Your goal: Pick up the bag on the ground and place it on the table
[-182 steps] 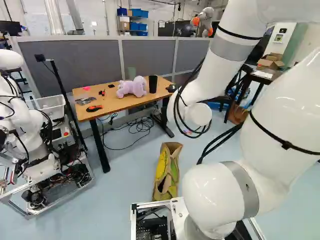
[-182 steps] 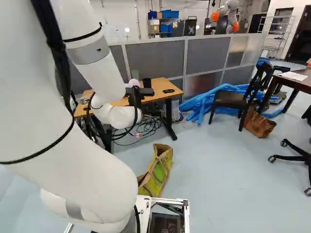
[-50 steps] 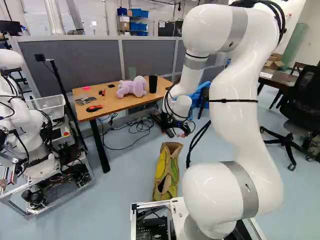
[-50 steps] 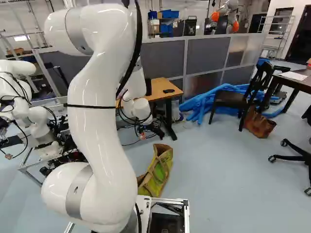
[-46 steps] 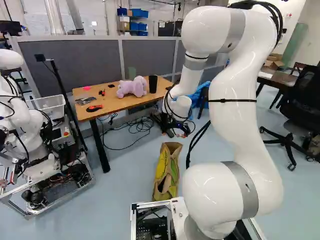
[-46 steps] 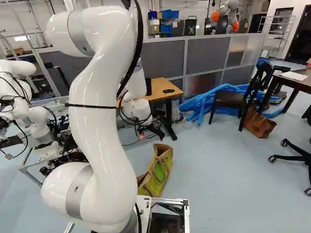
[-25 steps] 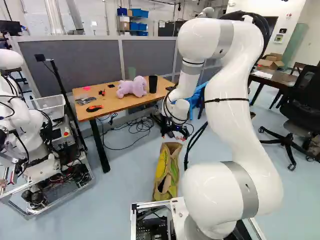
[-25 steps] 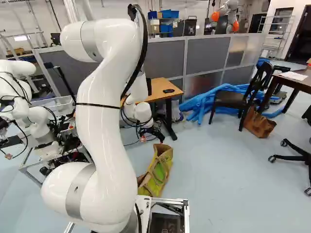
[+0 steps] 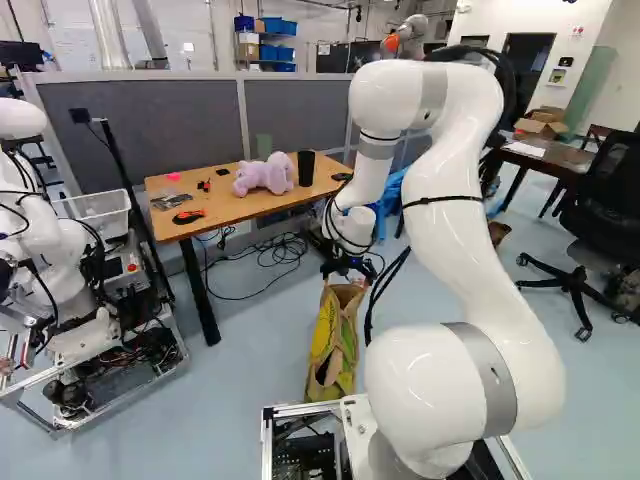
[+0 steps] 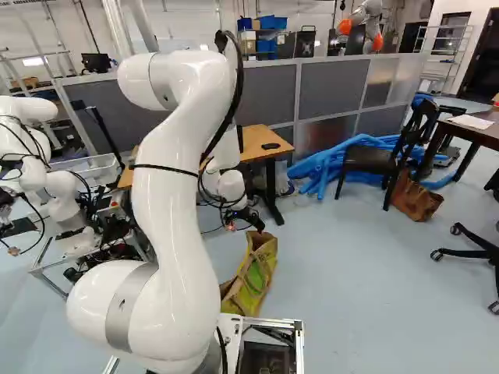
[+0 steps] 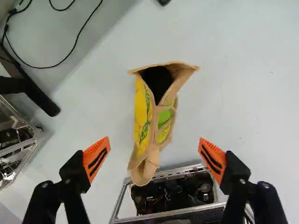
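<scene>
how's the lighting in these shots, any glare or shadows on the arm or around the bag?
Both base views: evenly bright room, glossy highlights on the arm's white shell. Left base view: dimmer under the table. Wrist view: soft-edged shade on the floor by the thin black cable; the bag is dark inside its mouth, shadow or contents, can't tell.

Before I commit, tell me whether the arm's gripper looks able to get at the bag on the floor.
Probably yes: the gripper hangs open above the bag, and nothing visible blocks the way down.
</scene>
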